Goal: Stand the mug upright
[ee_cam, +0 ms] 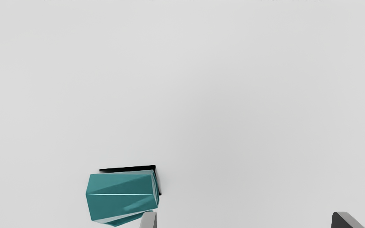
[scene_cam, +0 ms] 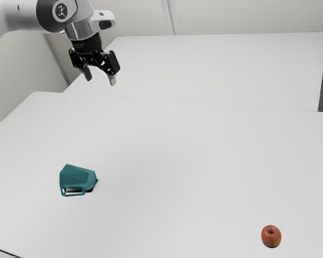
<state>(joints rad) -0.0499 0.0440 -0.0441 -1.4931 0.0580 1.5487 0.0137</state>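
Our claw (scene_cam: pixel 100 79) hangs open and empty high above the table (scene_cam: pixel 177 161), its 2 fingers (ee_cam: pixel 150 220) spread wide. Below it, the mug (scene_cam: pixel 78 177) lies on its side toward the table's edge at the exterior view's left, handle (scene_cam: pixel 73 194) facing the camera there; the wrist view puts its body mostly outside 1 finger, not between the 2. We judge the step in hand as getting hold of it: we should shift over the mug, descend, grip its body, then lift and turn it base down, minding that it could roll. The apple (scene_cam: pixel 271 236) sits well apart, farther from that edge.
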